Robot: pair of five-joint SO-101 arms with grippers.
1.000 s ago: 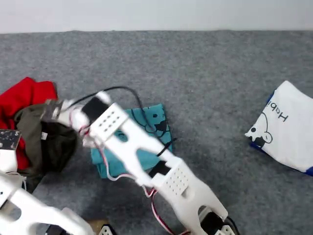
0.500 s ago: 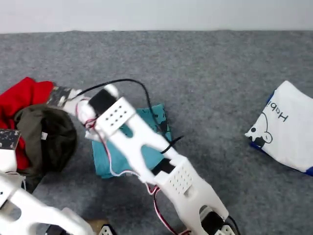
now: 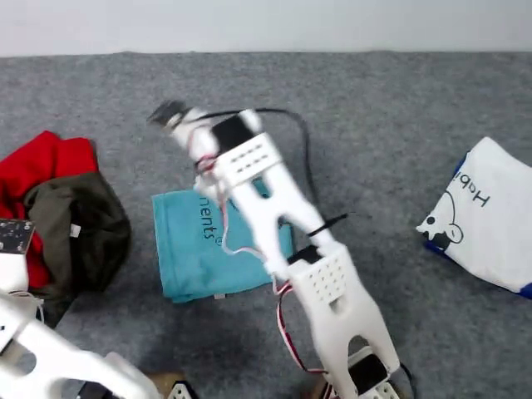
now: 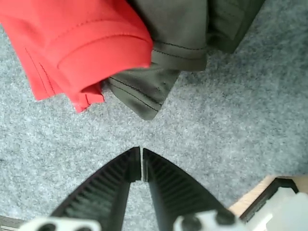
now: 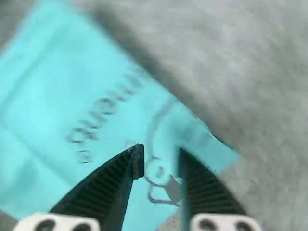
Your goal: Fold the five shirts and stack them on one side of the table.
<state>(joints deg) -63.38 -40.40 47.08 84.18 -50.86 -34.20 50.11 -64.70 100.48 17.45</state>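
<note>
L gripper (image 4: 142, 156): fingers pressed together, nothing held. Hangs over bare mat just beside the heap, lower left of high view.
Red shirt (image 3: 46, 166): unfolded, bunched at left edge, overlapping and touching the olive one.
Olive shirt (image 3: 87, 233): crumpled against the red. Judgement: when its turn comes, take one layer at a hem or sleeve, else both shirts may come up together.
Teal shirt (image 3: 187, 249): folded flat, left of centre, near the heap but apart. Fold looks done; prob. next step is the carry to the stack.
R gripper (image 5: 160, 161): fingers a little apart, empty, above the teal shirt's upper part. Rec.: pinch all layers at a folded edge and carry low so the fold stays closed.
White shirt (image 3: 490, 220): folded, right edge, blue cloth (image 3: 435, 244) under it. Likely stack site; lay teal on top, edges aligned.
Surface: grey carpet-like mat (image 3: 374, 125). The nap prob. drags cloth, so lift, don't push.
Room: pale wall (image 3: 266, 25) across top of frame.
</note>
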